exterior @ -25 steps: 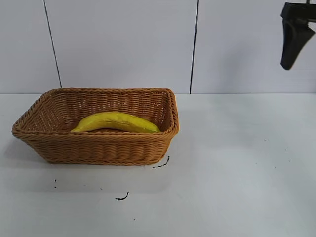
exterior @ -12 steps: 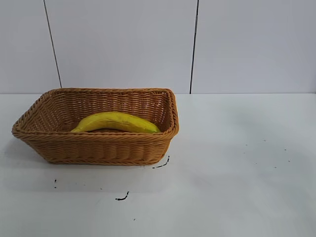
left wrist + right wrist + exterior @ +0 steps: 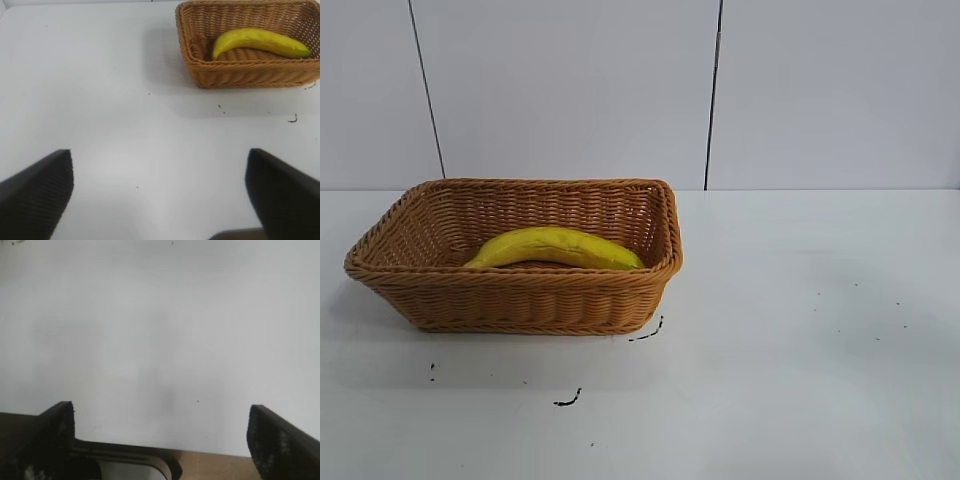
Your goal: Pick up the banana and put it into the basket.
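The banana (image 3: 556,247) lies inside the basket (image 3: 520,300), its lower edge hidden by the front rim, while both claws, left gripper (image 3: 160,195) and right gripper (image 3: 161,440), sit spread wide apart over bare table (image 3: 800,330), holding nothing, fingers cut off at the frame edge.

- The banana (image 3: 556,247): long, curved, bright yellow with a darker, greenish end; it lies flat on its side inside the basket, along its length, arching upward in the exterior view.
- The basket (image 3: 520,300): rectangular, shallow, tan woven wicker with flared sides and braided rim; upright on the table's left part.
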Available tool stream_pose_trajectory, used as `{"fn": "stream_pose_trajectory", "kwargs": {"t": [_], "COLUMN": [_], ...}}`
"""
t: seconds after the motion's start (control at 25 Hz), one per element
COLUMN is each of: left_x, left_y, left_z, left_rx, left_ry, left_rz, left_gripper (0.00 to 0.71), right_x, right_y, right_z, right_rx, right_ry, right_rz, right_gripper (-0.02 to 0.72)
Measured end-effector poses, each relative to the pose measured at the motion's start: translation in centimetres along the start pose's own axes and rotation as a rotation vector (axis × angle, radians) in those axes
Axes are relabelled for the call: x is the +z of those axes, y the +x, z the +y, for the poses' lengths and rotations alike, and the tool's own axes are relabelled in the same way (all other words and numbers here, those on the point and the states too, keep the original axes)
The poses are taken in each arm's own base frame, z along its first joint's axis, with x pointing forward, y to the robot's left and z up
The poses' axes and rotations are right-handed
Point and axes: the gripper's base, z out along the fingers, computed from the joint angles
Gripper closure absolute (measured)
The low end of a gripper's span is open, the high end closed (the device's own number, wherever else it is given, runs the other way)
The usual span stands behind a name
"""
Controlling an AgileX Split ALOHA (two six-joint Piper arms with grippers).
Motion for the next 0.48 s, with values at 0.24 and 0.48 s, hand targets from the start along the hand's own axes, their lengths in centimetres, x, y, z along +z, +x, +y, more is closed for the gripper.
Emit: {"fn": "stream_pose_trajectory", "kwargs": {"t": [0.24,0.48], "left_x": [0.0,0.0], "left_y": [0.0,0.0], "left_z": [0.0,0.0], "left_rx": [0.000,0.000], "left_ry": [0.000,0.000], "left_rz": [0.000,0.000], "left_gripper": [0.017,0.017], "right_x": [-2.2,-4.1], "right_y": [1.3,2.9], "right_z": [0.0,0.0], "right_rx": [-0.003,-0.009], "right_ry": [-0.006,-0.012], "right_rz": [-0.159,-0.316], "right_gripper": [0.067,0.067]}}
